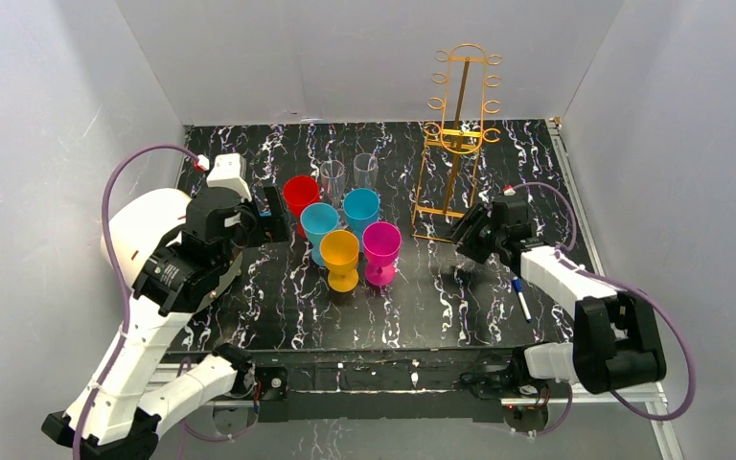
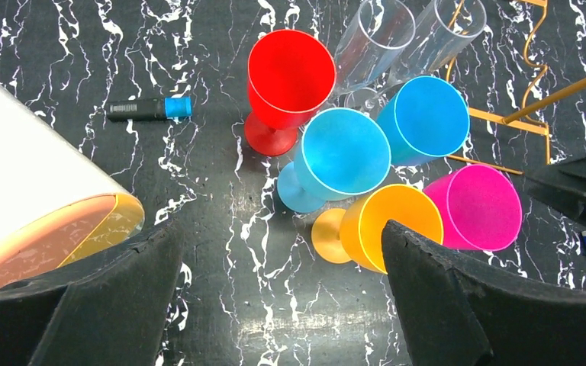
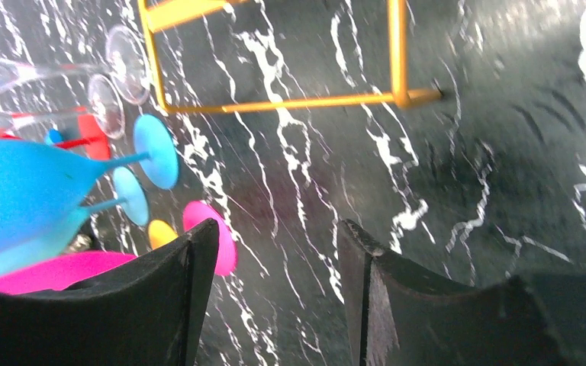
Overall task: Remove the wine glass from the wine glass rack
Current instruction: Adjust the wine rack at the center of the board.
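The gold wire wine glass rack (image 1: 455, 144) stands at the back right of the marbled table; I see no glass on its hooks. Its base shows in the left wrist view (image 2: 503, 122) and the right wrist view (image 3: 290, 103). Several wine glasses stand upright left of it: red (image 1: 301, 195), two blue (image 1: 319, 225), orange (image 1: 339, 254), magenta (image 1: 381, 244) and two clear (image 1: 333, 177). My left gripper (image 1: 273, 216) is open and empty left of the glasses (image 2: 278, 236). My right gripper (image 1: 468, 235) is open and empty by the rack's front base (image 3: 278, 229).
A blue-capped pen (image 1: 520, 297) lies on the table near the right arm. A black and blue marker (image 2: 149, 108) lies left of the red glass. White walls enclose the table on three sides.
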Robot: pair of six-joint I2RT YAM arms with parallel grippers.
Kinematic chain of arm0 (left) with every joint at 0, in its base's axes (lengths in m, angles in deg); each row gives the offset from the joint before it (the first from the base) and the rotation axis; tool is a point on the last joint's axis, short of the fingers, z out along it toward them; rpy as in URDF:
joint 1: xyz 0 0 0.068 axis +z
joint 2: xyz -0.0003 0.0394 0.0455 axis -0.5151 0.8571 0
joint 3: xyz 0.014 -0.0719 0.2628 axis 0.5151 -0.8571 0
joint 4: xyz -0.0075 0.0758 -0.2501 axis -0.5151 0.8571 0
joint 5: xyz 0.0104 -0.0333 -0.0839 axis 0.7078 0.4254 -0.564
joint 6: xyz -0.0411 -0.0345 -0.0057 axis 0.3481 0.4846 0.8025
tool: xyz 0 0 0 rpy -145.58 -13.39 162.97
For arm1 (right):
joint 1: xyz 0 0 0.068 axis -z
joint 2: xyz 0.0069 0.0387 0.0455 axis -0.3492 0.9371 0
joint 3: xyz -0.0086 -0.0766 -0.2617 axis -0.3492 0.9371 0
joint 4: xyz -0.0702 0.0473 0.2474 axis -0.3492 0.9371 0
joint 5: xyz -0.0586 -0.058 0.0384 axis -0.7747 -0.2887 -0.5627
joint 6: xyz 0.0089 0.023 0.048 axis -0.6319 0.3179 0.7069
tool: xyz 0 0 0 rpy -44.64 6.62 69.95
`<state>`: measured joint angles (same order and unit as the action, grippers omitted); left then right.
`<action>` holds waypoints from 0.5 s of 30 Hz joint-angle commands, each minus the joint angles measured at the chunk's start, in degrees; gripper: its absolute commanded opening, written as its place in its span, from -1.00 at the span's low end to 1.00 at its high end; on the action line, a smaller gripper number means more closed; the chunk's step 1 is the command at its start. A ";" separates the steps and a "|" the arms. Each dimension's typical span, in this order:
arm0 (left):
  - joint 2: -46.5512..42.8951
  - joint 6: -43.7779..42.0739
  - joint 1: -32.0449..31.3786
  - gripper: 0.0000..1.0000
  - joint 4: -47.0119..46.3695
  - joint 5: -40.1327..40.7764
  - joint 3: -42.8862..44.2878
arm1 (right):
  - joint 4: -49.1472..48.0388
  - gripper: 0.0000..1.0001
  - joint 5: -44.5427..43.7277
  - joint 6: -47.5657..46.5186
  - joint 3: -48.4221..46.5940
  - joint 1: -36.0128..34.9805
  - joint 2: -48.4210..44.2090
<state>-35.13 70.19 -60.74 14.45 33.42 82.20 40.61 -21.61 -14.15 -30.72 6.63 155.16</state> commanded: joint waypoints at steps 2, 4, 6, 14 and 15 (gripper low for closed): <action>1.13 -0.19 0.32 0.97 0.60 -0.35 -0.43 | -8.00 0.33 0.45 1.86 -5.99 1.22 6.11; 1.28 -0.39 0.29 0.97 0.93 0.02 -0.30 | -7.18 0.33 -1.66 1.11 -8.20 1.51 9.21; 1.45 -0.79 0.29 0.97 1.18 0.42 -0.08 | -5.73 0.33 -3.90 0.27 -10.22 1.86 12.10; 1.87 -1.26 0.30 0.97 2.03 2.05 -1.01 | -4.08 0.37 -8.96 -1.10 -10.24 5.45 15.11; 1.90 -1.26 0.29 0.97 1.97 2.23 -1.05 | -4.24 0.38 -9.00 -1.34 -9.84 6.18 15.14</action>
<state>-33.32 69.66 -60.74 14.65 33.73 81.76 36.18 -26.87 -13.87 -39.59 10.09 169.81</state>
